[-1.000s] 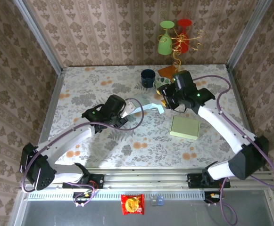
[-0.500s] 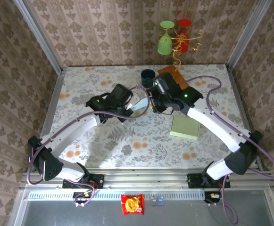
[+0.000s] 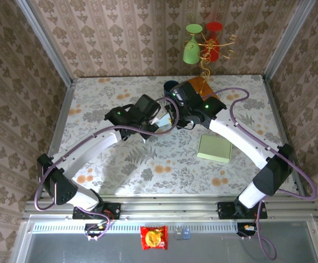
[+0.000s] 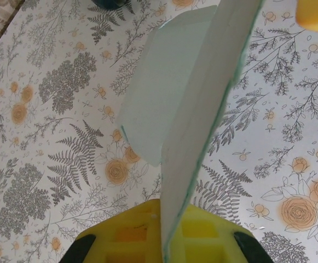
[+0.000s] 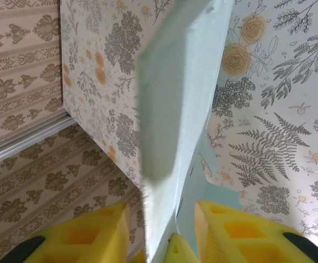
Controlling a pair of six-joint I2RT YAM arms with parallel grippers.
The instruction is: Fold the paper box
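Observation:
The paper box (image 3: 163, 121) is a flat pale blue-green cut-out, held up off the floral table between the two arms. My left gripper (image 3: 150, 118) is shut on its lower edge; in the left wrist view the sheet (image 4: 202, 109) rises edge-on from between the yellow fingers (image 4: 167, 233), with a flap hanging to the left. My right gripper (image 3: 175, 112) has come in from the right. Its yellow fingers (image 5: 93, 235) stand on either side of a folded panel (image 5: 180, 98), with a narrow gap on each side. That gripper (image 5: 161, 213) is open around the panel.
A light green pad (image 3: 214, 148) lies on the table to the right. A dark blue cup (image 3: 171, 87) and an orange object (image 3: 198, 85) stand just behind the grippers. A green and a red glass (image 3: 191, 44) hang at the back wall. A red snack packet (image 3: 154, 237) lies below the rail.
The left gripper has carried the paper up and towards the back. The right gripper has swung left to meet it, and its jaws have narrowed around a panel.

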